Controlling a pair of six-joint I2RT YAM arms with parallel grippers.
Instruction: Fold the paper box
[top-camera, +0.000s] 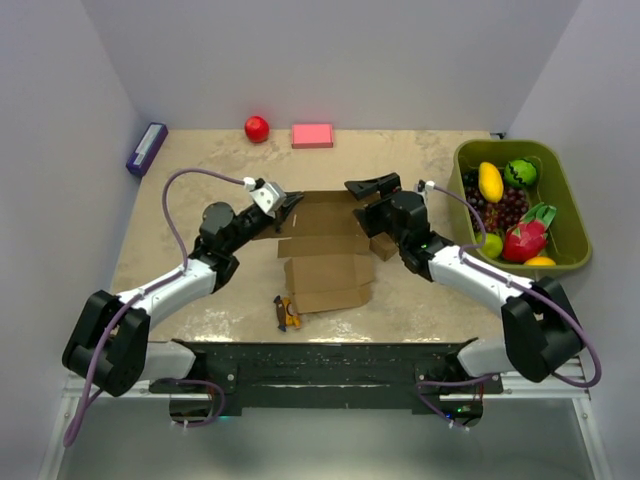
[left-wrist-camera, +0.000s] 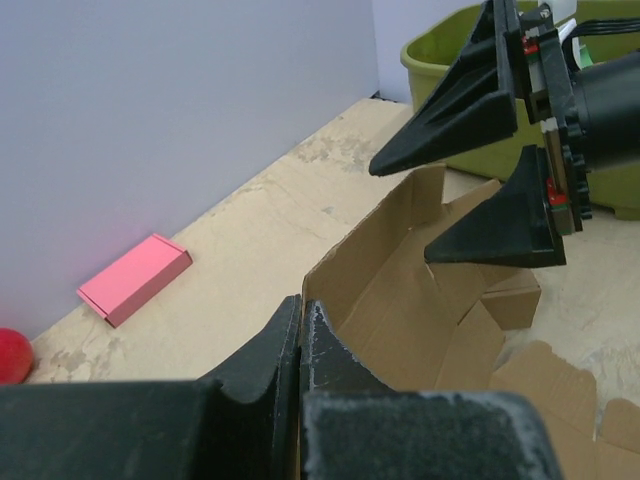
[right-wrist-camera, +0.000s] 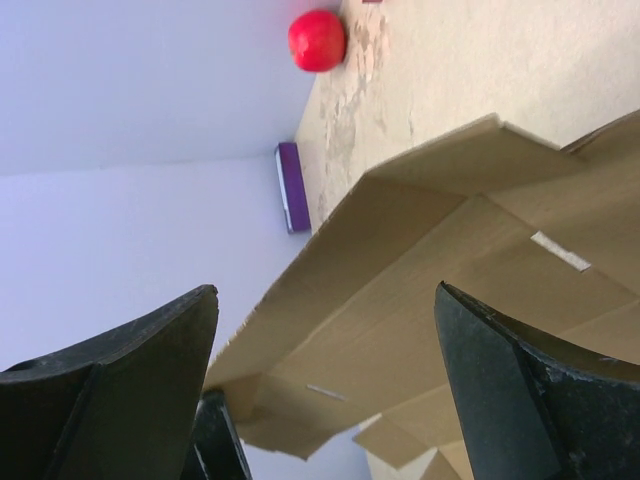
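Closed in by plain pale walls on three sides. Below them, a beige, mottled desk (top-camera: 200, 180), matte and flat.

At its middle, the paper box (top-camera: 325, 270): brown cardboard, partly folded, long axis running near to far. Near flaps flat on the desk, far panel lifted into a wall. At the right edge, a green bin (top-camera: 572, 255) of fruit, well apart from the fold.

Pinched shut on the far-left corner of that raised wall: the left end effector (top-camera: 287, 204), with cardboard between its fingers in the wrist view. Spread wide and gripping nothing: the right end effector (top-camera: 376, 192), hovering at the far-right corner, the wall's edge just ahead of its jaws and running off to the left. Probably best placed for the right-hand crease, with the left grip serving as the anchor.

Just beside that right corner, a smaller cardboard box (top-camera: 384, 246). Along the far edge, a purple box (top-camera: 146, 149), a pink block (top-camera: 312, 135) and a red ball (top-camera: 257, 128). Near the front, a small orange-and-black item (top-camera: 288, 314).
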